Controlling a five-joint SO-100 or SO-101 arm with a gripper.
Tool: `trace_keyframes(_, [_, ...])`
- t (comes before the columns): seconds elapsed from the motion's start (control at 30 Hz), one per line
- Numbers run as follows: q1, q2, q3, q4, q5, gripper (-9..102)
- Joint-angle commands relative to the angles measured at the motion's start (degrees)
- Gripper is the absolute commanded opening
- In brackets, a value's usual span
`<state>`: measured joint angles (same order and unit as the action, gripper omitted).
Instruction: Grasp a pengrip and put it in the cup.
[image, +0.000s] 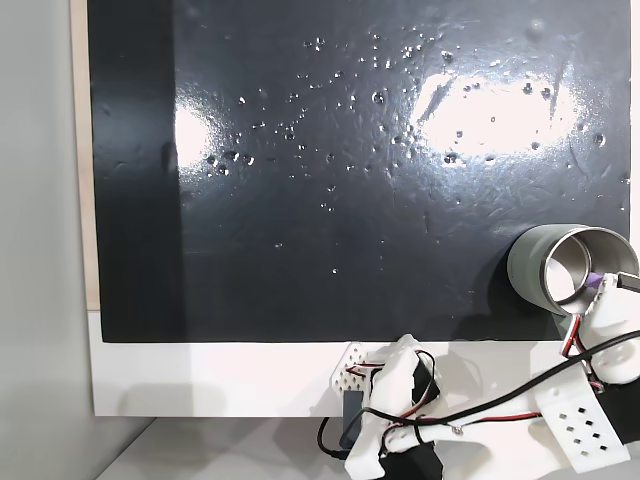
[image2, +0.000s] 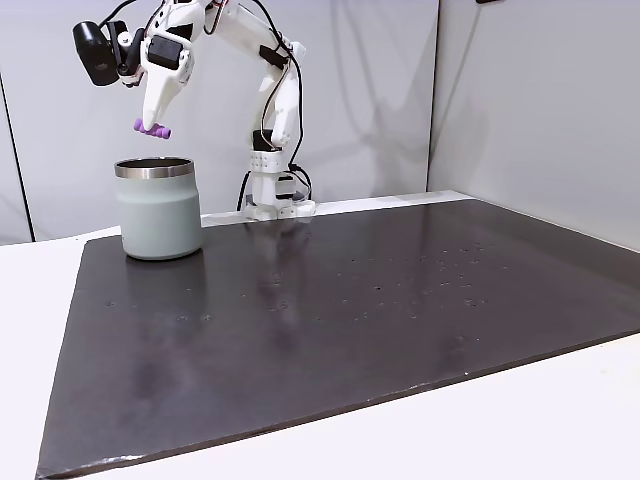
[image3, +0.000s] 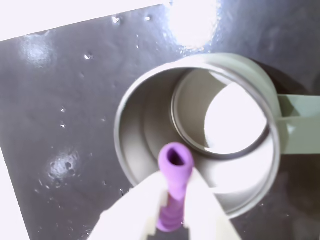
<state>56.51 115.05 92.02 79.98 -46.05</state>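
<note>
My pincer (image3: 172, 220) clamped on the purple pengrip (image3: 174, 185), I see it held above the open mouth of the sage-green cup (image2: 158, 215), cup standing upright on the black mat (image2: 350, 320) on my desk

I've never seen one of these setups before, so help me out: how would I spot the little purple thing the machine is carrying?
Start at the big black mat on the white table, then find the sage-green cup near its far left corner in a fixed view. Directly above its steel rim, the white gripper pinches the pengrip: a small ribbed lilac tube, the only purple thing here.
</note>
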Motion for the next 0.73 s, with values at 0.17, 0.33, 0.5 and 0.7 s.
trace_keyframes(0.17, [0.3,-0.1,-3.1,-2.1,-0.7,31])
trace_keyframes(0.33, [-0.1,-0.3,-2.6,-1.7,-0.7,32])
trace_keyframes(0.5, [-0.2,-0.1,-2.1,-1.6,-0.9,32])
trace_keyframes(0.7, [-0.3,-0.1,-2.0,-1.6,-1.3,32])
